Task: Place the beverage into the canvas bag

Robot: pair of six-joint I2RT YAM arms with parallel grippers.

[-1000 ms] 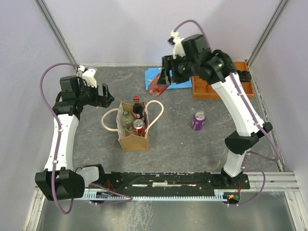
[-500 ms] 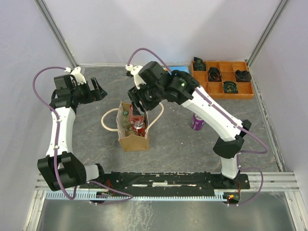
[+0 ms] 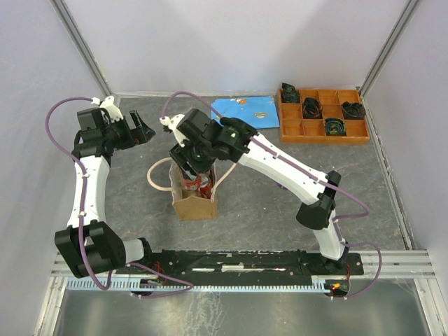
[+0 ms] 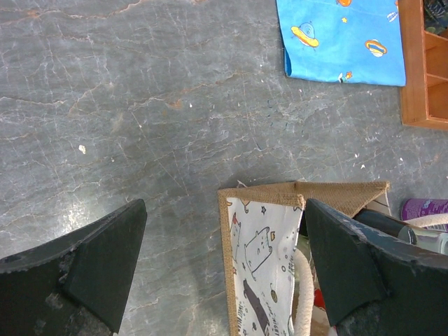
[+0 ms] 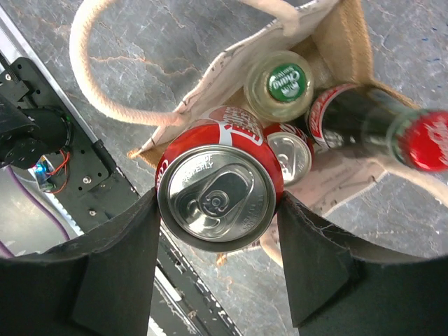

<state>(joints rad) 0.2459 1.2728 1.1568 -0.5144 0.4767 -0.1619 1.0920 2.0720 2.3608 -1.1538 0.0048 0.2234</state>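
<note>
The canvas bag (image 3: 194, 205) stands upright in the middle of the table, its printed cat face (image 4: 269, 255) showing in the left wrist view. My right gripper (image 5: 218, 210) is shut on a red beverage can (image 5: 217, 196), held upright just above the bag's open mouth (image 5: 350, 35). Inside the bag are a green-capped bottle (image 5: 288, 82), another red can (image 5: 289, 157) and a red-capped cola bottle (image 5: 378, 126). My left gripper (image 4: 224, 266) is open and holds nothing, up to the left of the bag (image 4: 336, 192), one finger (image 4: 98, 259) over bare table.
A blue printed cloth (image 3: 243, 108) lies at the back. An orange compartment tray (image 3: 323, 115) with dark parts sits at the back right. A purple can (image 4: 425, 208) stands right of the bag. The bag's cream rope handle (image 3: 155, 178) loops out to the left.
My right arm swung from the back right to over the bag, carrying the red can. My left arm barely moved and stayed open.
</note>
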